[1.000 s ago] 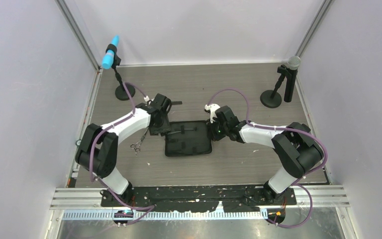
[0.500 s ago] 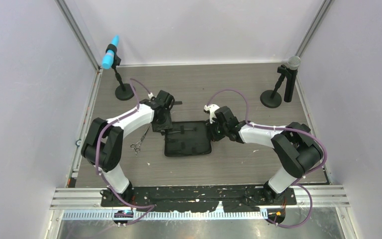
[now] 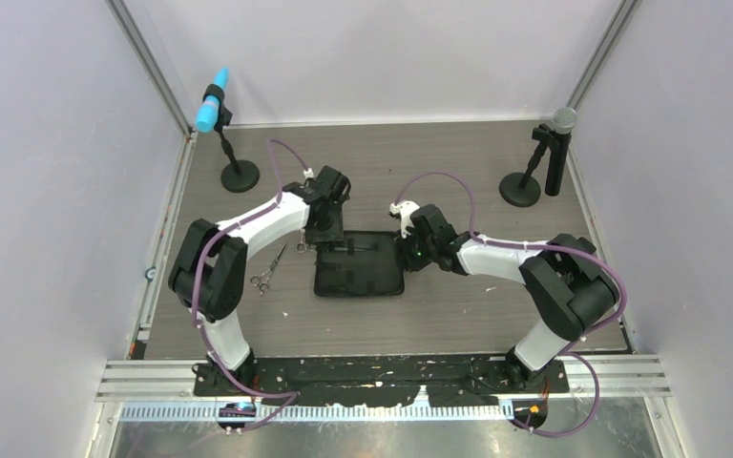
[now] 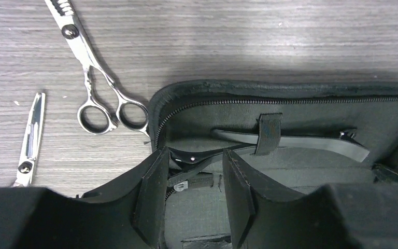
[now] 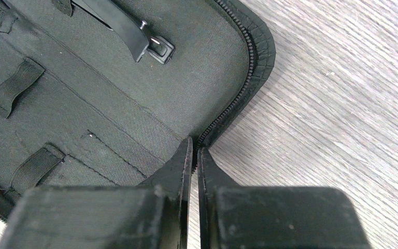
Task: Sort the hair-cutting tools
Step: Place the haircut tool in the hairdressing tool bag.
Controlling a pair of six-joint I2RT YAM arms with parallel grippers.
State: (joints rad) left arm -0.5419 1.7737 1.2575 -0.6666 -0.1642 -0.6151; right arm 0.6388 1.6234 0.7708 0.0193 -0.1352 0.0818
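The black zip case [image 3: 367, 277] lies open at the table's middle. One slim black clip [image 4: 300, 142] sits under an elastic strap inside it. My left gripper [image 4: 194, 154] hovers open over the case's far left corner [image 3: 327, 229]. Nothing is between its pads, and a second black clip [image 4: 197, 157] lies just beyond its fingertips. Silver scissors [image 4: 90, 78] lie on the wood by that corner, their rings near the zip. Another pair of scissors [image 3: 267, 272] lies further left. My right gripper [image 5: 193, 150] is shut on the case's zip edge [image 3: 407, 256].
A microphone with a blue head [image 3: 213, 100] stands on a round base at the back left. A grey-headed microphone [image 3: 554, 148] stands at the back right. Pale walls close in the table on three sides.
My left arm has swung right and its gripper now hangs over the case's far left corner. The right gripper has kept its hold on the case's edge.
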